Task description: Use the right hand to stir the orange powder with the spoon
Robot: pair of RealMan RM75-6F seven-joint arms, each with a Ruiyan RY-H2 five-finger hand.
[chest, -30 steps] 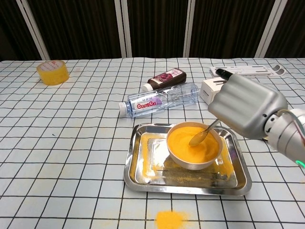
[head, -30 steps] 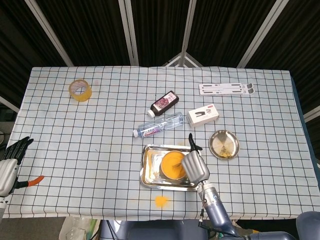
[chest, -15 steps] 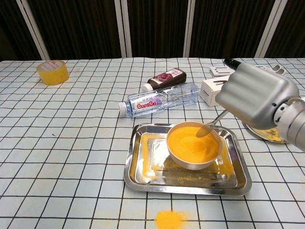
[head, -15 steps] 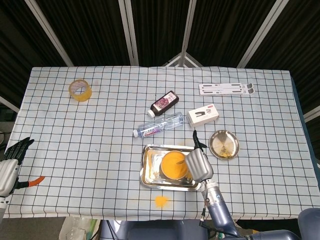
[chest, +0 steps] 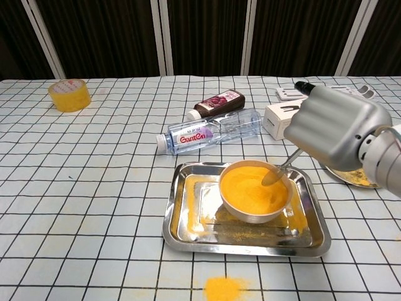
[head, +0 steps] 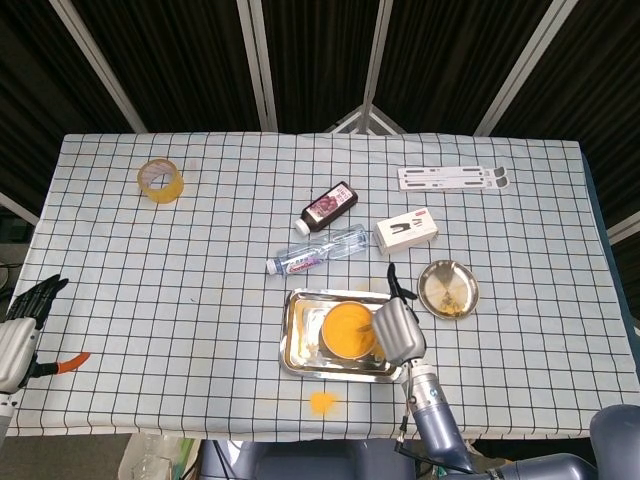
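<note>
Your right hand (chest: pixel 335 132) grips the spoon (chest: pixel 279 170), whose bowl dips into the orange powder (chest: pixel 250 184) at the right side of the white bowl (chest: pixel 254 214). That bowl sits in the powder-dusted steel tray (chest: pixel 188 235). Your left hand (head: pixel 22 318) hovers above the table's left edge, fingers apart, holding nothing. A spilled powder patch (chest: pixel 223 289) lies before the tray.

You're working in a staged robot test booth, not a kitchen: a desk under a white black-gridded cloth (head: pixel 200 250), black curtains behind white metal frame bars (head: pixel 258 60), and unrelated props like a yellow tape roll (head: pixel 160 180).
</note>
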